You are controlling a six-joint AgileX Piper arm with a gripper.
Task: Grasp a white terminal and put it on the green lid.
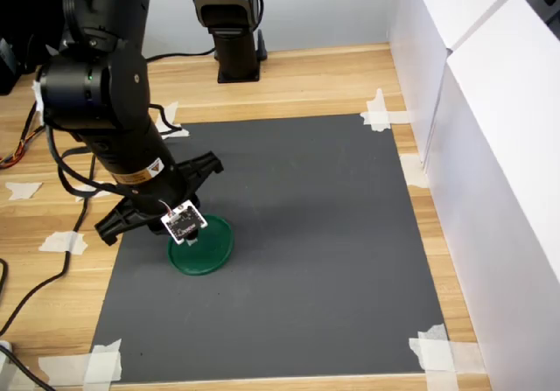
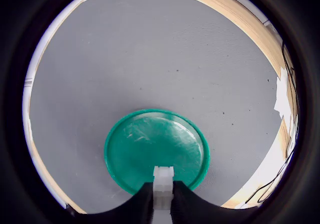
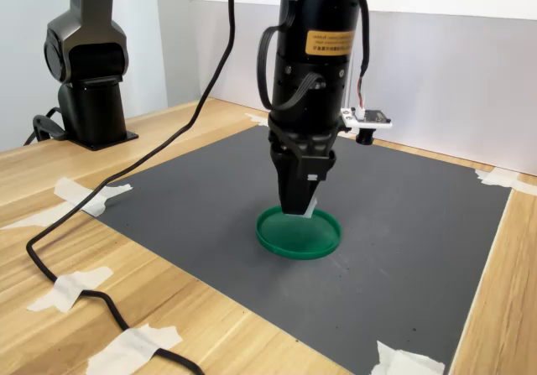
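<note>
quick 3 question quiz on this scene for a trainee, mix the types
1. True or false: the gripper is shut on the terminal.
2. The lid lies on: A) bare wood B) the grey mat C) tape
3. Fill in: in the wrist view the terminal is over the lid's ____ (rim or centre).

Key: 1 true; 2 B; 3 rim

lid (image 1: 203,249) on mat (image 1: 332,233), toward the first exterior view's left of mat centre | terminal (image 2: 163,181) between fingers (image 2: 141,204), above lid's rim, just over lid | mat on surface (image 1: 315,80), taped at corners | second arm base (image 1: 234,37) behind mat | wall (image 1: 490,146) at the first exterior view's right of mat
</note>
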